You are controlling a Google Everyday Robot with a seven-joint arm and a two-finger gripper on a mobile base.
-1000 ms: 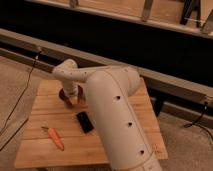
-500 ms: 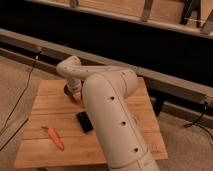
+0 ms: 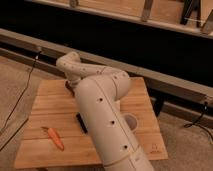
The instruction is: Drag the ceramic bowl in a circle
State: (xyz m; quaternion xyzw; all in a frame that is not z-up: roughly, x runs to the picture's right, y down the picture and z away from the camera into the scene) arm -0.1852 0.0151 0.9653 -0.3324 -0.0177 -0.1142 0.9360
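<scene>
A carrot (image 3: 54, 138) lies at the near left of the wooden bench (image 3: 47, 107). The big white arm (image 3: 105, 120) has swung left, covering more of the black phone (image 3: 80, 123). Farther back, the tool (image 3: 71, 90) sits by the bowl (image 3: 68, 85), now mostly hidden; its grip cannot be told.

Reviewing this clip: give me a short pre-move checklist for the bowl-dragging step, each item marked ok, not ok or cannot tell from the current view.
1. Dark maroon ceramic bowl in view: barely, only a sliver shows behind the arm; not ok.
2. Gripper placed at the bowl: gripper hidden behind the white robot arm; cannot tell.
3. Bowl on the wooden table, away from its edges: ok.
4. Orange carrot apart from the bowl: ok.
5. Black phone apart from the bowl: ok, though nearer than the carrot.
</scene>
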